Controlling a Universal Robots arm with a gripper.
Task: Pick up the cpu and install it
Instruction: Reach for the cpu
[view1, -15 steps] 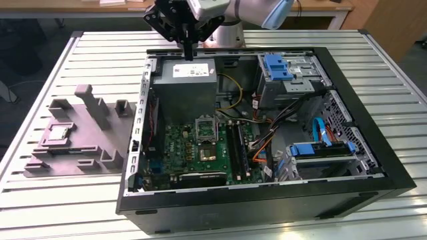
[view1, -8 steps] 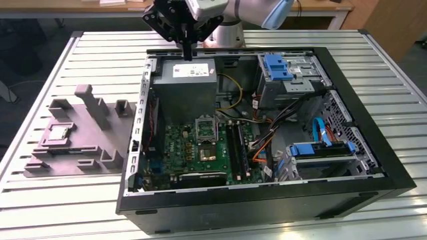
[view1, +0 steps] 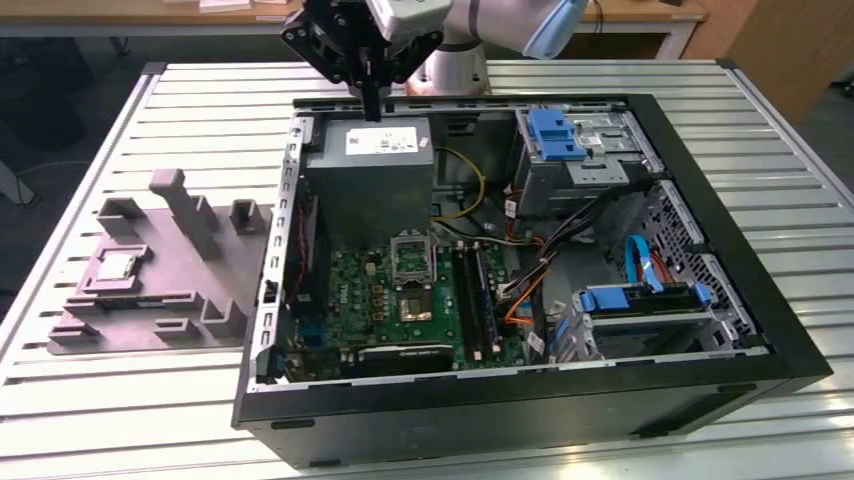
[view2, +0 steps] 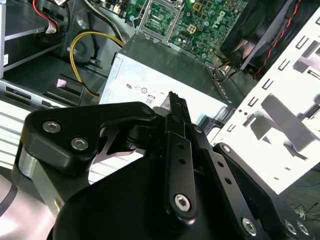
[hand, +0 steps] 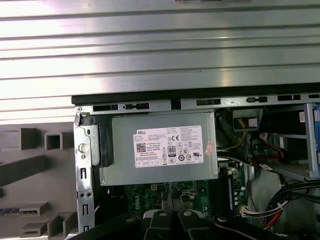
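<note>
While cpu (view1: 118, 265) sits on grey fixture (view1: 150, 318), claw (view1: 372, 108) clenched, empty — above power supply (view1: 376, 185)

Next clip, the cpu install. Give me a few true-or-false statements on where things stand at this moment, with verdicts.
1. The cpu lies on the grey plastic block, on the exterior view's left of the computer case. True.
2. The gripper holds the cpu. False: it is shut on nothing, and the cpu lies apart from it on the block.
3. The case is open, with the green motherboard in sight. True.
4. The gripper hangs over the grey plastic block. False: it hangs over the grey metal box with the white label, inside the case.
</note>
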